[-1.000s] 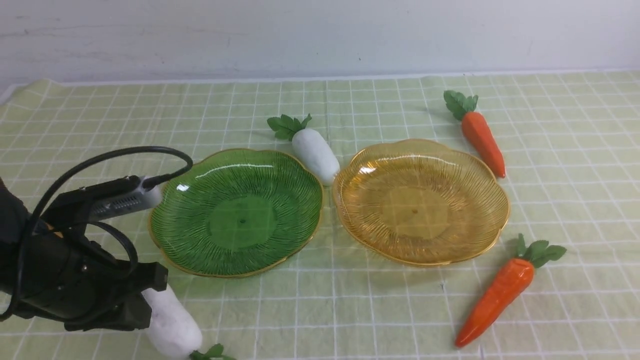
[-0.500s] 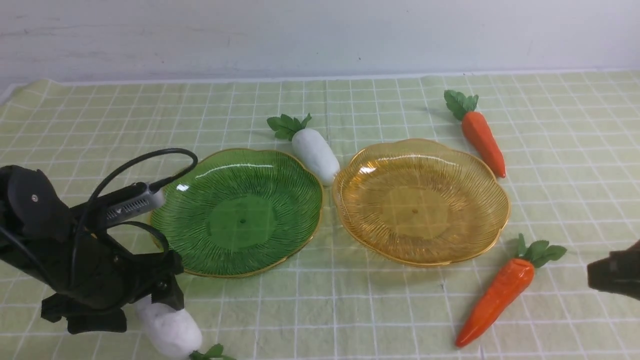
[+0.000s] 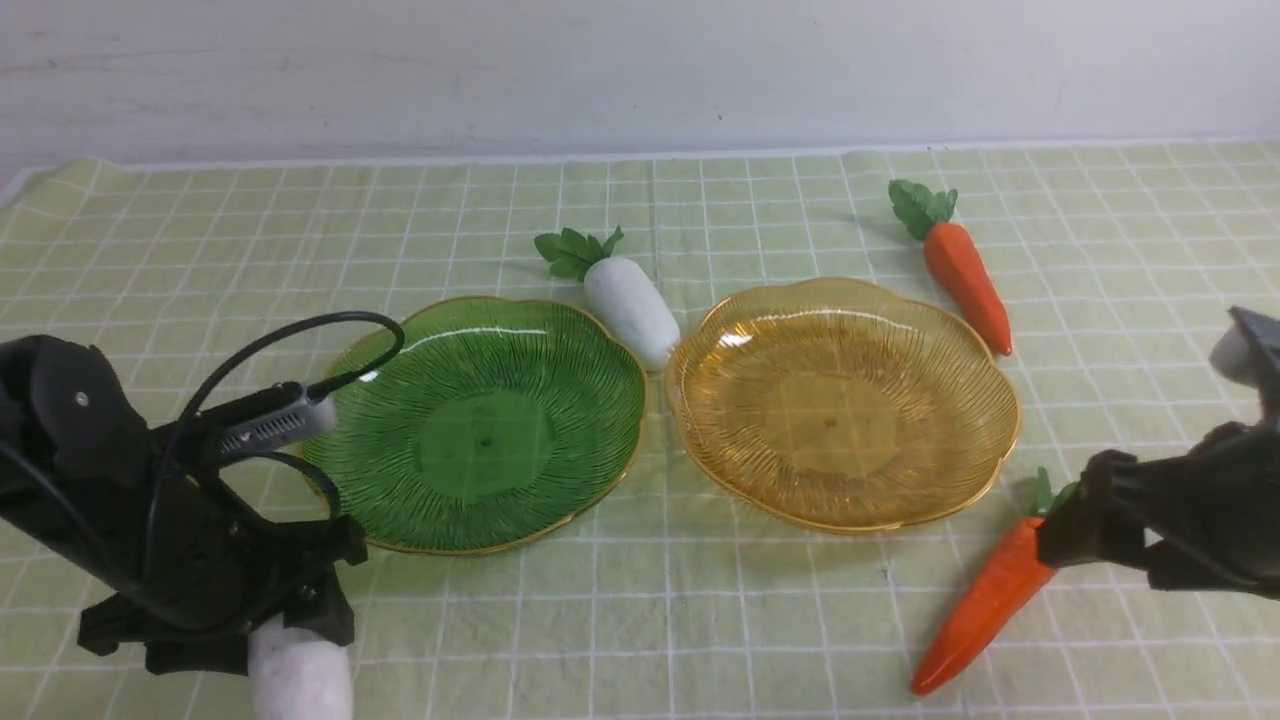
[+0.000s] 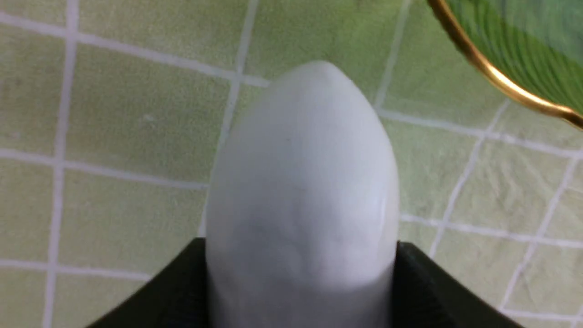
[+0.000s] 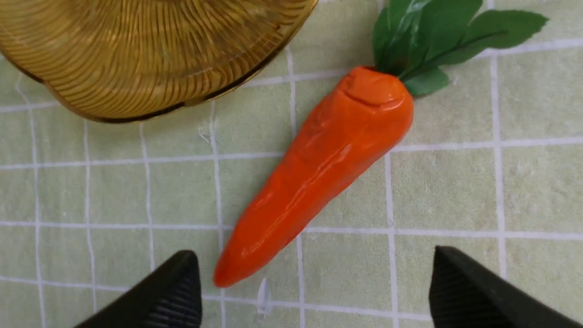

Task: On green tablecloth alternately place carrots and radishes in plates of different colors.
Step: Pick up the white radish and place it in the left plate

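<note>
My left gripper [image 3: 285, 625] is shut on a white radish [image 3: 298, 678] at the near left, just in front of the green plate [image 3: 480, 425]; the radish fills the left wrist view [image 4: 303, 196] between the black fingers [image 4: 423, 282]. The amber plate [image 3: 840, 400] stands beside the green one, both empty. A second radish [image 3: 630, 305] lies behind, between the plates. My right gripper [image 3: 1085, 525] is open above the near carrot [image 3: 985, 605], which also shows in the right wrist view [image 5: 319, 173] between the fingertips [image 5: 180, 282]. Another carrot [image 3: 965, 280] lies at the back right.
The green tablecloth [image 3: 700, 620] covers the whole table up to a pale wall behind. A black cable [image 3: 290, 335] loops over the left arm near the green plate's rim. The amber plate's edge [image 5: 136, 54] lies close to the near carrot.
My left gripper has turned and closed on the radish, whose leaves have left view. My right arm has come in from the right edge to above the near carrot's leafy end.
</note>
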Robot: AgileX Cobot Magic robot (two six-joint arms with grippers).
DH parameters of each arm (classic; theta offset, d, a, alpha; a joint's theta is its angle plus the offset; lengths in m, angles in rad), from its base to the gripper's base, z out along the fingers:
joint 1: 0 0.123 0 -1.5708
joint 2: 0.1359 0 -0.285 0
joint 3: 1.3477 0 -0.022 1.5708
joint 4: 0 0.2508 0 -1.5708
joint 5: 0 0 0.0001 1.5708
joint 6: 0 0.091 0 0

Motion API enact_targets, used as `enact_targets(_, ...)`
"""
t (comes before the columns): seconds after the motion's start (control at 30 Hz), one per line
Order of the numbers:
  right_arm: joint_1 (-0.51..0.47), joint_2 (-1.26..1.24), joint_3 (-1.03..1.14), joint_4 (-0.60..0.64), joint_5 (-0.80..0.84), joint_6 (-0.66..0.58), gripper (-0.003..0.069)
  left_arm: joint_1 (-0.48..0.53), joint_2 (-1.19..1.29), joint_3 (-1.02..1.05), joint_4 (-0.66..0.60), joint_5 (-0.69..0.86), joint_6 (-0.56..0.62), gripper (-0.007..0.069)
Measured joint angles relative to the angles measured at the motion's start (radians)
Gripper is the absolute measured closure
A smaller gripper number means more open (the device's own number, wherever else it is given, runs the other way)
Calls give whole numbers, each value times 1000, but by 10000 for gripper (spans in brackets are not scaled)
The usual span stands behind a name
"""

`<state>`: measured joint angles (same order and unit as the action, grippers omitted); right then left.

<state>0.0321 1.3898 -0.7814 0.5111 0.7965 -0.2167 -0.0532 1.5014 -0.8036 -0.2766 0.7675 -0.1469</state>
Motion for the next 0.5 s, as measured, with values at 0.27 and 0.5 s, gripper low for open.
enact_targets(0.27, 102, 189, -8, 18, -172, 2, -15, -7, -158, -204, -19, 16, 115, 199)
enact_targets(0.5, 124, 305, -51, -7, -214, 35, 25, -13, 16, -371, -42, 15, 191, 199)
